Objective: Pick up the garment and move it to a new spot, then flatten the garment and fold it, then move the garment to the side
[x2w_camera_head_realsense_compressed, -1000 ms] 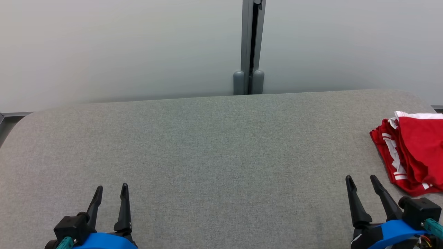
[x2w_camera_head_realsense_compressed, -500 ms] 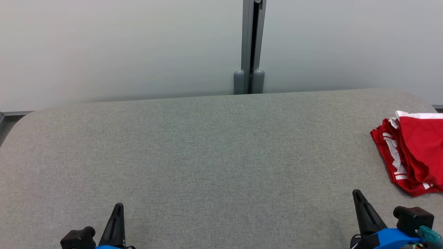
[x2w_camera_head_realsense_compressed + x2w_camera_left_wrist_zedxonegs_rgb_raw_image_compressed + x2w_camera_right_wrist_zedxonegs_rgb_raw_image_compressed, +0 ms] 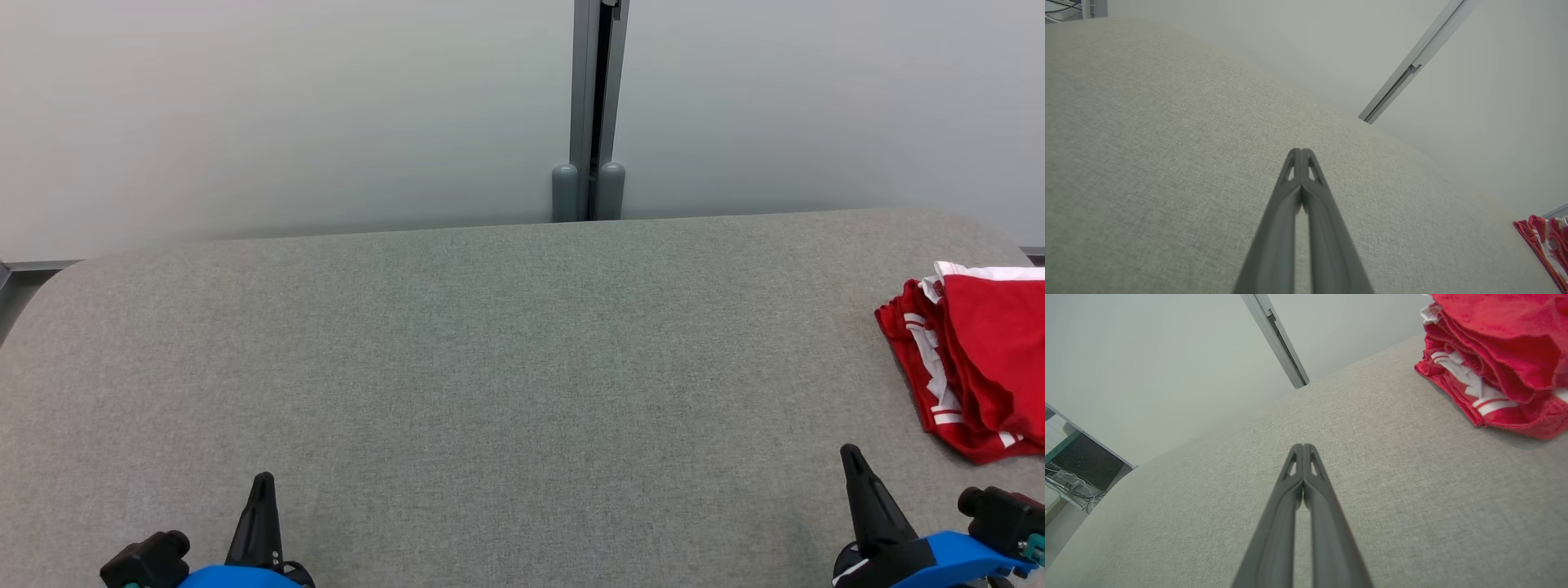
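Garment [image 3: 980, 359] is soft, floppy; pinch its bunched edge ahead-right of your right gripper [image 3: 851, 454]. It and left gripper [image 3: 263, 480] sit closed, empty.

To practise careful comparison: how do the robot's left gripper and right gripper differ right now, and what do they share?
Place: the left gripper sits lower left in the head view, over bare grey table; the right gripper sits lower right, close to the red garment. Outlook: the left gripper's wrist camera catches the garment as a sliver at its edge; the right gripper's shows it large. Shared: both are shut, holding nothing.
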### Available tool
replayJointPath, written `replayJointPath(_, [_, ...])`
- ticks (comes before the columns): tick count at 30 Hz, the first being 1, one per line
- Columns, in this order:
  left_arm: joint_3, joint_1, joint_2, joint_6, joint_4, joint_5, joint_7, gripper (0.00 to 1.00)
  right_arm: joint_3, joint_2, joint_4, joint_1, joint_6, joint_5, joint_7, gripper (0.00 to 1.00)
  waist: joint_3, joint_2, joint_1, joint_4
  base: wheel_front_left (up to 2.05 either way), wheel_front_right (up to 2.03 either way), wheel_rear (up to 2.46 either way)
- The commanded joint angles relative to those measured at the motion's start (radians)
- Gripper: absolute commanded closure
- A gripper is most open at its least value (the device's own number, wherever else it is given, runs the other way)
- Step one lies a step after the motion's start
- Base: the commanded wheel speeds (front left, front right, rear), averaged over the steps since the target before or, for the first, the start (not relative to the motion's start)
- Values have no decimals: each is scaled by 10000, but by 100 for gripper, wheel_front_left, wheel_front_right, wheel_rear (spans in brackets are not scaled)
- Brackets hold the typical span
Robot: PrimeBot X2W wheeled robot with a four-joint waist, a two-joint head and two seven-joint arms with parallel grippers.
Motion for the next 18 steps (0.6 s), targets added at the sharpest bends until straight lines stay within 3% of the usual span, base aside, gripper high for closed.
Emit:
replayJointPath(1, [105,-371,42,-3,-228,-287,72,100,-51,-22,-132,-303,0,326,46,100,1,0,0,3,0,0,0])
replayJointPath(18, [454,-581,-84,-6,-571,-2592,734,100,-174,41,-76,-584,0,2804,404,100,27,0,0,31,0,0,0])
